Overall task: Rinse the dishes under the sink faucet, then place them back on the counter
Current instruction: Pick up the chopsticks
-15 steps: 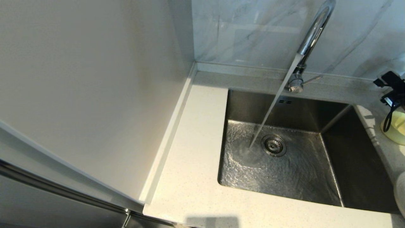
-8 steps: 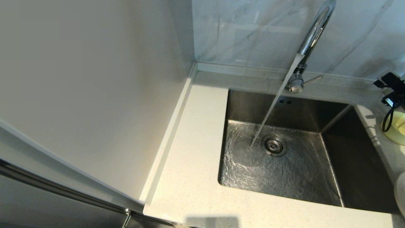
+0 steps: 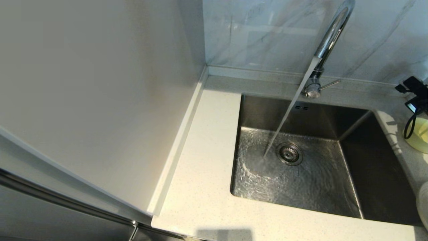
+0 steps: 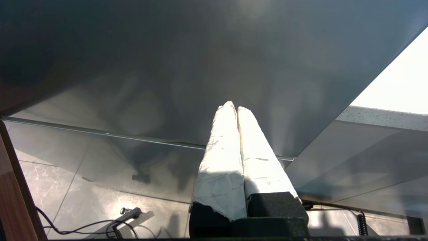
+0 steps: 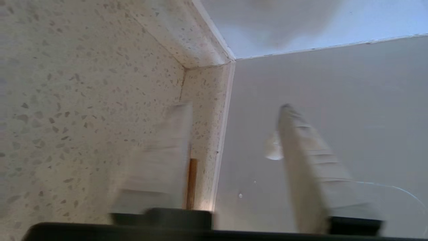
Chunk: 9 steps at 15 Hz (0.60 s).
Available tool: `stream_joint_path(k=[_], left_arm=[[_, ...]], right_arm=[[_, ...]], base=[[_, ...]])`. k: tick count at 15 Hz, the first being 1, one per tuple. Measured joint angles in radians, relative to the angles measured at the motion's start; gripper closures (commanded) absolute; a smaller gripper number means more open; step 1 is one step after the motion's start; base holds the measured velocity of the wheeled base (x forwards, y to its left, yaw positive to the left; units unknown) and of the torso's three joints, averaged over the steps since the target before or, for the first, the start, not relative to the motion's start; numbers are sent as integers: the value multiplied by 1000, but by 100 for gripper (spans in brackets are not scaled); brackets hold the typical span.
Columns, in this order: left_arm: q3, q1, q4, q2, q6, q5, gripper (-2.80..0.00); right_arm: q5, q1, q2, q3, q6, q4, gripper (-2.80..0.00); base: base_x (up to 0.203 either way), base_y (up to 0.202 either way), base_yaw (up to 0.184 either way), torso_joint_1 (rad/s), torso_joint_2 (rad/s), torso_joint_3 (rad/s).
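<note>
The left end effector (image 4: 234, 107) is parked low beside a dark cabinet panel (image 4: 167, 67), above the tiled floor (image 4: 67, 187). Its two white-wrapped fingers are pressed together with nothing between them. In the head view a plain pale wall panel (image 3: 83, 83) fills the left. Next comes the speckled cream surface (image 3: 200, 167), then the square steel sink (image 3: 301, 113) set into it. The sink holds only a thin rippling sheet of water around the round drain strainer (image 3: 289, 154). The water stream (image 3: 287, 117) lands just to the left of the strainer. It runs slantwise from the chrome faucet (image 3: 329, 36), which stands behind the sink's back edge, its thin lever (image 3: 329, 83) pointing right. On the surface right of the sink, cut by the frame edge, sits the pale-yellow bowl (image 3: 422, 137). A black cable loop (image 3: 408, 125) hangs in front of it, and its contents cannot be made out. The right arm's black hardware (image 3: 413, 88) hangs just above the bowl. A sliver of the cream-white plate (image 3: 424, 204) shows nearer, at the same edge. The right end effector (image 5: 234, 107) has its fingers spread well apart, gripping nothing visible, over the surface by a wall corner. Against a second ago, the black hardware sits a shade nearer the frame edge and the ripples have shifted, and the right end effector's fingers have closed partway.
</note>
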Motion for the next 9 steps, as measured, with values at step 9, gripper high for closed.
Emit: stream_joint_path(k=[9], left_arm=[[0, 0, 0, 0, -1, 0, 0]], right_arm=[[0, 1, -14, -1, 1, -1, 0]], base=[[0, 0, 0, 0, 0, 0]])
